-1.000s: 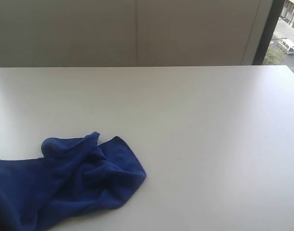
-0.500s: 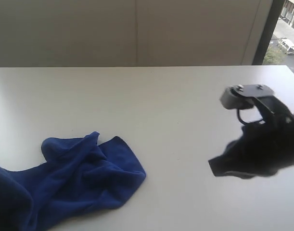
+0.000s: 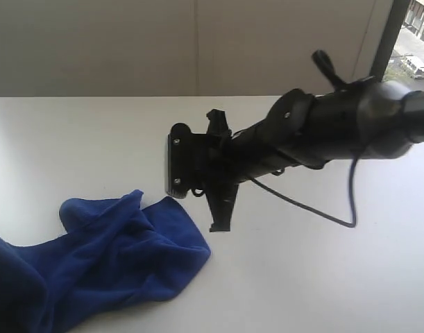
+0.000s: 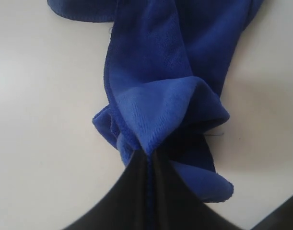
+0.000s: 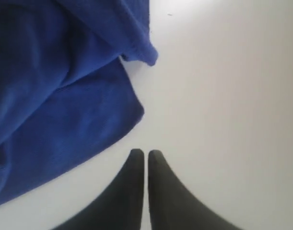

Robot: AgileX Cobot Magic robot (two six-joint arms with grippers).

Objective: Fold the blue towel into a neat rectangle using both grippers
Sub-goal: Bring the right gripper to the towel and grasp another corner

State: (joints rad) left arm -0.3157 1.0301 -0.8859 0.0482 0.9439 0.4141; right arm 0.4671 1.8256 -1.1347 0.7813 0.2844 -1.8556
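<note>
Royal-blue microfibre, the blue towel (image 3: 114, 267) lies crumpled on the white table (image 3: 323, 277) at the near left of the exterior view. Its folds are bunched, and one rounded lobe reaches toward the table's middle. Left gripper (image 4: 148, 158): jaws clenched on a raised fold of the towel's hemmed edge, the cloth peaking where they pinch it. Right gripper (image 5: 146, 154): jaws pressed nearly together with only a thin slit between them, grasping nothing, poised over bare table just beside the towel's edge. In the exterior view the black right arm (image 3: 323, 128) reaches in from the right across the middle, with a black cable (image 3: 316, 211) looping below it.
</note>
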